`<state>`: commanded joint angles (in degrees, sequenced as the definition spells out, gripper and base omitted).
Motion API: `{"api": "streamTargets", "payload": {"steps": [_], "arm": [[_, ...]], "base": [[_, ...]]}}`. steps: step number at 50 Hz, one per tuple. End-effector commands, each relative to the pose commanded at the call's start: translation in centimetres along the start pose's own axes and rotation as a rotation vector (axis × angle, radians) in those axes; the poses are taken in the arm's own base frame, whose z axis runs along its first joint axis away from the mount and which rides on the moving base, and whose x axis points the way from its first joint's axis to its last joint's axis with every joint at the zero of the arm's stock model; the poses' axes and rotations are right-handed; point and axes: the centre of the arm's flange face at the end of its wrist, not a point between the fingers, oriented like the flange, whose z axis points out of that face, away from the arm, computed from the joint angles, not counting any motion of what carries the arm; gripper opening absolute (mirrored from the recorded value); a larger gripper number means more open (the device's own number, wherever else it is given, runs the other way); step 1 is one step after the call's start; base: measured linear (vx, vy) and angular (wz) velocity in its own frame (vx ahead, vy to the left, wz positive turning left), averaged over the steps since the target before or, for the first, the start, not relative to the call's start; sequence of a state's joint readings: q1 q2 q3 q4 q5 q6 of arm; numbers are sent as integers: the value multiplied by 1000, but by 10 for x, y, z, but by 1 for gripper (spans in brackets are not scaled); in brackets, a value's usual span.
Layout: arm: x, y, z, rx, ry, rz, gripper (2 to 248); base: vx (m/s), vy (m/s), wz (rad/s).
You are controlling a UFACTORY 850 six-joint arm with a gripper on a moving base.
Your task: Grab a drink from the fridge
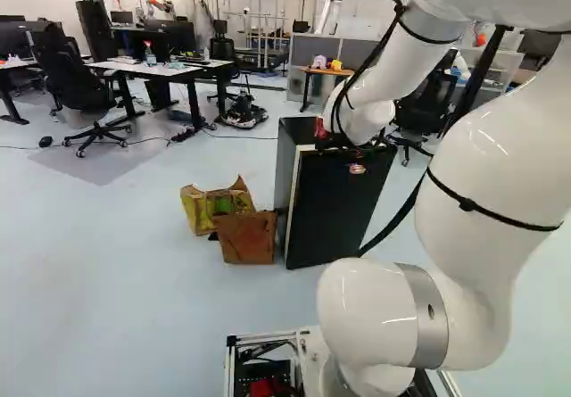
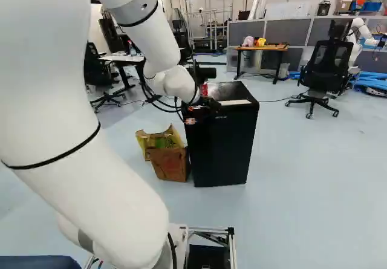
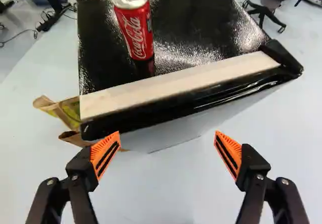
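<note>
On top of a black mini fridge [image 2: 227, 151], toward one side and set back from the pale strip [image 3: 181, 85] along its front edge, a red soda can [image 3: 135, 27] with a silver lid stands upright. The fridge's glossy top mirrors the can's lower part.

The gripper [image 2: 202, 109] hangs at the fridge's upper front, at the end of the white arm [image 2: 136, 33]. Its two black fingers are spread wide apart, their orange pads [image 3: 106, 153] angled toward each other, with nothing held between them. Seen from the wrist, the fridge's front edge lies ahead of the fingertips, and the can is farther ahead, toward the side of the finger nearer the bags.

Beside the fridge on the pale floor [image 1: 161, 272] sit two open bags: a brown paper bag [image 1: 247, 238] nearest the fridge, and just behind it a yellow and brown bag [image 1: 219, 205].

Farther back in the left base view, a black office chair [image 1: 78, 80] stands by white-topped desks [image 1: 169, 67]. In the right base view, a wood-topped table [image 2: 261, 48] holds small pink and yellow items, and a second black office chair [image 2: 326, 66] stands near another robot [image 2: 361, 32], also white.
</note>
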<state>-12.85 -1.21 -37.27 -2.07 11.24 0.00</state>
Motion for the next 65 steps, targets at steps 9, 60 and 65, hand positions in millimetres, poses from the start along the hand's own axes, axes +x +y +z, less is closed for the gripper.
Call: {"api": "streamTargets", "payload": {"steps": [9, 60, 65], "arm": [[7, -4, -2, 7, 95, -6, 247], [25, -5, 7, 9, 418, -4, 247], [24, -5, 10, 10, 430, -4, 247]], "base": [[0, 0, 0], [0, 0, 0], [0, 0, 0]]}}
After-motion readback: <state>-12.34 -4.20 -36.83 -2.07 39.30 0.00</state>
